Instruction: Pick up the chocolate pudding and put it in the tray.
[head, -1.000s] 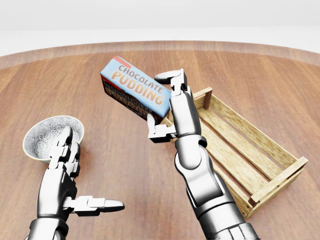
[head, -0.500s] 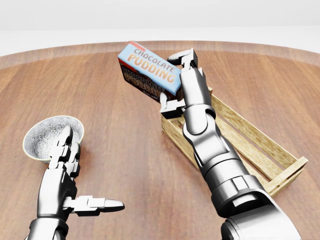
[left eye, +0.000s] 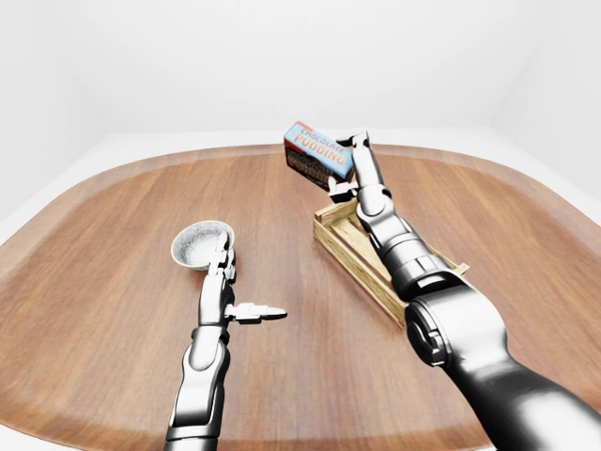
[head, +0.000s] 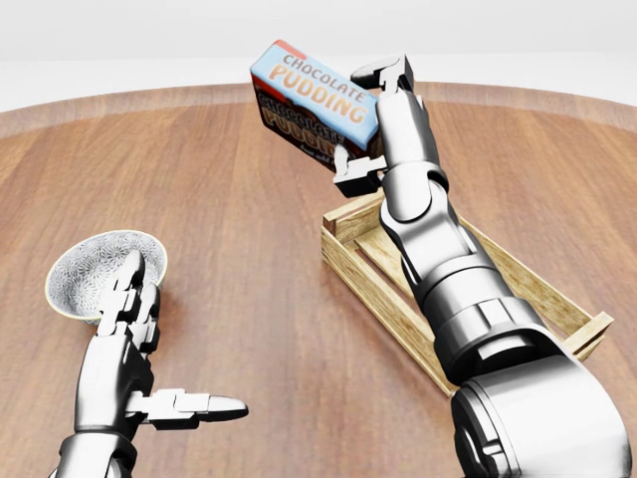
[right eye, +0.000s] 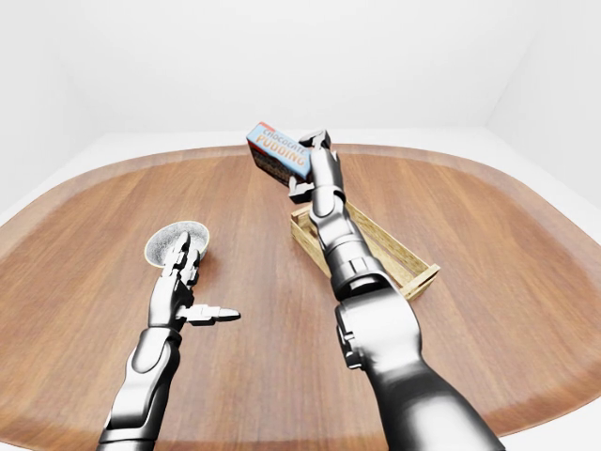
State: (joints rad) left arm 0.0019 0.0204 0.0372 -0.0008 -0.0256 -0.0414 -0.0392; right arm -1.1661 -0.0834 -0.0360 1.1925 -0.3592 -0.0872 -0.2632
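Observation:
My right hand (head: 370, 119) is shut on the chocolate pudding box (head: 314, 98), a blue and brown carton. It holds the box tilted in the air, above and just left of the upper end of the wooden tray (head: 373, 284). The tray is a slatted crate lying diagonally at the right of the head view; my right forearm crosses over it. The box also shows in the left-eye view (left eye: 317, 156). My left hand (head: 149, 349) is open and empty at the lower left, fingers spread, low over the table.
A patterned grey bowl (head: 92, 269) stands on the wooden table (head: 239, 249) at the left, just above my left hand. The round table's rim runs across the top of the head view.
My right arm has stretched further up and right in the head view, carrying the pudding box higher, to above the tray's upper end. The left hand has not moved.

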